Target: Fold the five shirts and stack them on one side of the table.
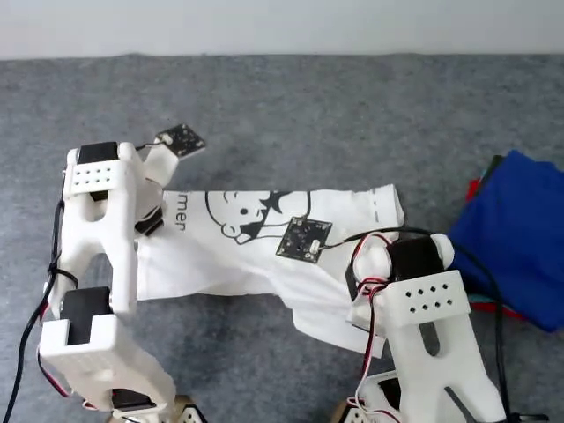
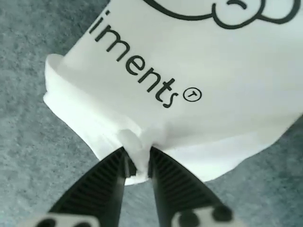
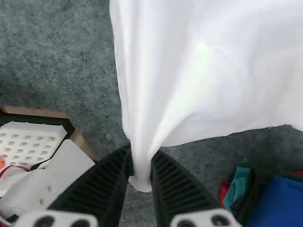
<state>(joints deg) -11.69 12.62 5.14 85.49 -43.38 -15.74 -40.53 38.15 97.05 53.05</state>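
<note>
A white shirt (image 1: 264,256) with a black cartoon print and lettering lies partly folded across the middle of the grey table. My left gripper (image 2: 138,165) is shut on a pinched fold at the shirt's (image 2: 199,85) left edge, beside the lettering. My right gripper (image 3: 141,172) is shut on a bunched edge of the white shirt (image 3: 203,71), which hangs up from its fingers above the table. In the high view the left arm (image 1: 101,256) stands over the shirt's left side and the right arm (image 1: 414,308) over its lower right corner.
A pile of other shirts, a blue one (image 1: 515,233) on top with red and green beneath (image 3: 236,187), sits at the table's right edge. The grey carpet-like surface (image 1: 308,115) stretches behind the shirt. The right arm's base (image 3: 33,142) lies close to its gripper.
</note>
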